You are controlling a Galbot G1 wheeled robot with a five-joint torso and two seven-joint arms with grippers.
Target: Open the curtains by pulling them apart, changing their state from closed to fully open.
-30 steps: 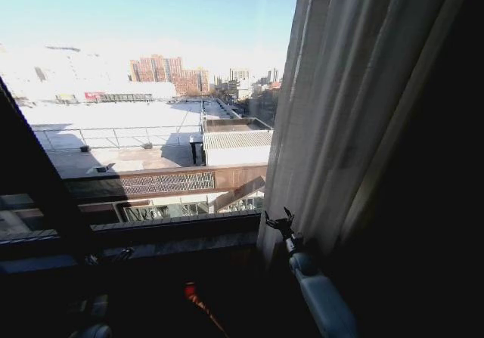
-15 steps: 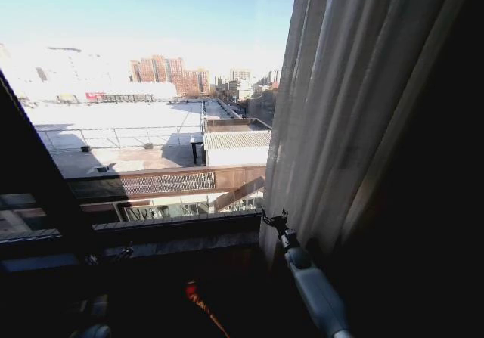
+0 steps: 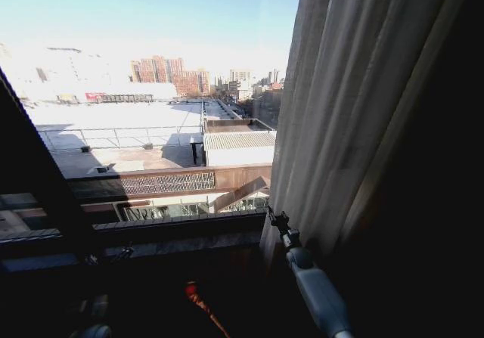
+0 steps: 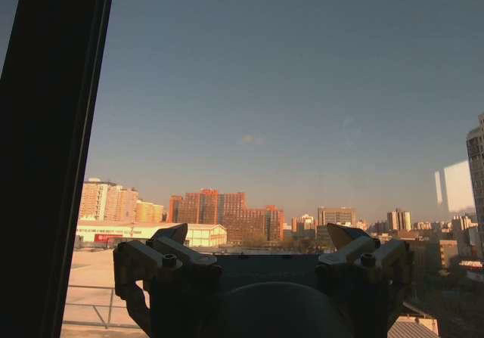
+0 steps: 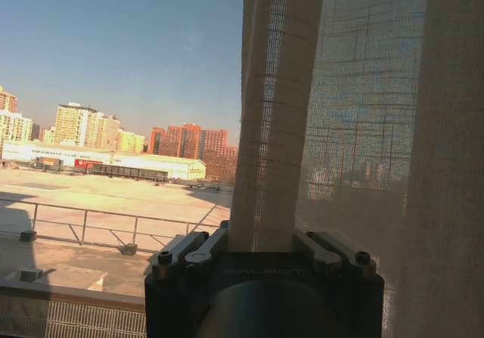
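The right end effector, pinching the sheer curtain's leading edge, has dragged it slightly rightward, widening the open window.

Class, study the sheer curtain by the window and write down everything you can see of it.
The sheer curtain is a cream, translucent woven panel with many vertical pleats, hanging upright and bunched toward the window's right side, leaving the glass to its left bare. Buildings show faintly through its weave. Its leading edge hangs as a folded strip between the fingers of the right gripper, at the curtain's lower edge by the sill.
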